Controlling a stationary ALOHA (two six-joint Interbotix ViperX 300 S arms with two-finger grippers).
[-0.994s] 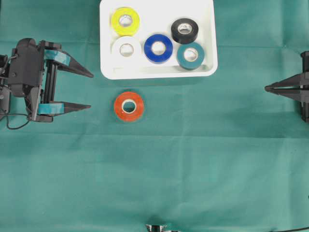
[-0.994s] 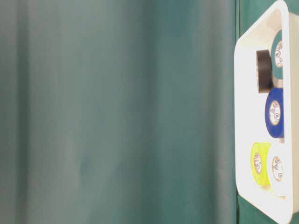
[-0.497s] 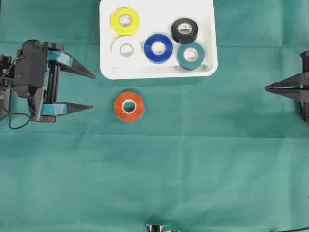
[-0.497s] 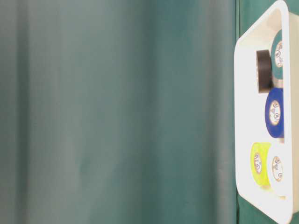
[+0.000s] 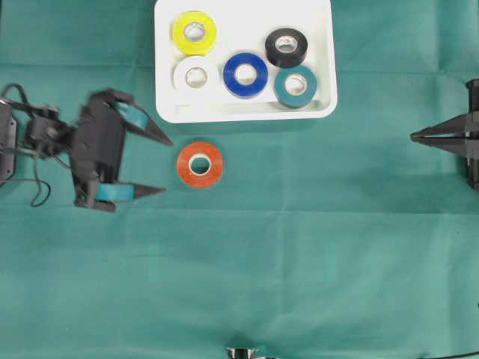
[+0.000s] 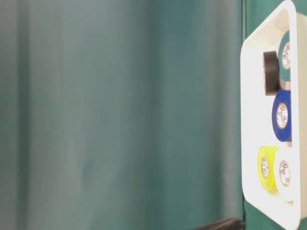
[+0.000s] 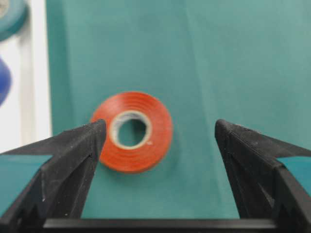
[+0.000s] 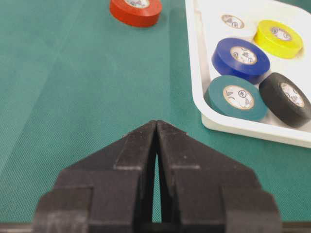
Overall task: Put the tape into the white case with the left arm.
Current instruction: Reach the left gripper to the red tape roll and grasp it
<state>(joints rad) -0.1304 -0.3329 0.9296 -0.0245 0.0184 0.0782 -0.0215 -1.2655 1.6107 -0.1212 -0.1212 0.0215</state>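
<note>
overhead view: orange tape [image 5: 199,164] lies flat on the green cloth [image 5: 299,262] at centre left, just below the white case [image 5: 243,114], not yet lifted. my left gripper [image 5: 159,165] stands wide and empty beside it. five rolls fill the case; upper middle remains free. my right gripper [image 5: 414,136] is pinched closed at far right.

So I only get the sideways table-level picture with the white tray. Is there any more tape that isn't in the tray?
Observer: Yes, one orange tape roll lies flat on the green cloth, just outside the white case.
Operator: Is a claw grabbing it?
Observer: No. The left gripper is open beside it, not touching.
Operator: What about the other claw?
Observer: The right gripper is shut, far off at the opposite edge.
</note>
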